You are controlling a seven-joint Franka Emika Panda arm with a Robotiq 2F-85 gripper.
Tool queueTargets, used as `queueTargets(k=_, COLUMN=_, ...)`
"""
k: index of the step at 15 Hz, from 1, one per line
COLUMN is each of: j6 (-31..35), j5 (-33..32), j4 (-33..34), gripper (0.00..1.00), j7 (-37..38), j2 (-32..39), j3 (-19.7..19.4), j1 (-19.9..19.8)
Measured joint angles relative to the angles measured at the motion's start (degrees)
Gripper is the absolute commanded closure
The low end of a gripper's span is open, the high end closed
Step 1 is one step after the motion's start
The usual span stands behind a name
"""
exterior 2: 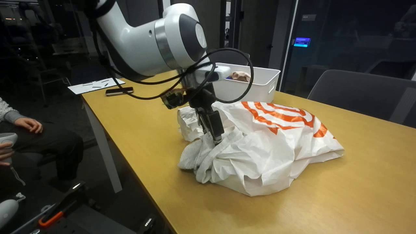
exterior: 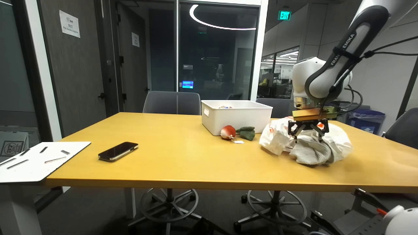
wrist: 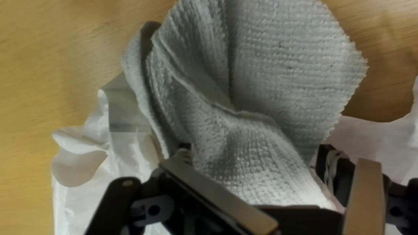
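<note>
A grey ribbed cloth [exterior: 310, 153] lies bunched on a crumpled white bag [exterior: 275, 137], which has orange stripes in an exterior view [exterior 2: 269, 152]. My gripper [exterior: 308, 140] points down at the cloth. In the wrist view the gripper [wrist: 256, 153] is open, its fingers wide apart with part of the cloth [wrist: 294, 62] between them. The left fingertip presses into a fold of the cloth. The right fingertip sits at the cloth's edge, over the white bag [wrist: 78, 205]. The cloth also shows below the fingers in an exterior view [exterior 2: 191, 159].
A white box [exterior: 235, 119] with items inside stands behind the bag. A red-and-white round object [exterior: 228, 132] and a dark green object [exterior: 247, 133] lie before it. A phone [exterior: 118, 151] and a white board with dark strips [exterior: 42, 163] lie farther along the table [exterior: 183, 163].
</note>
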Motion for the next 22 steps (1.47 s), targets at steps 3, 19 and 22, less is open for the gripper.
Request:
queueTargets(k=3, j6=0.0, j5=0.0, j4=2.0, gripper=0.58, j7=0.0, j2=2.7, j3=-1.2, j1=0.7)
queueTargets(k=19, j6=0.2, j5=3.0, j4=11.7, gripper=0.99, j7=-7.4, j2=7.7, j3=-3.1, j1=4.1)
queueTargets(k=22, j6=3.3, j5=10.0, j4=14.7, gripper=0.99, j7=-16.2, j2=10.7, j3=-2.9, j1=3.2)
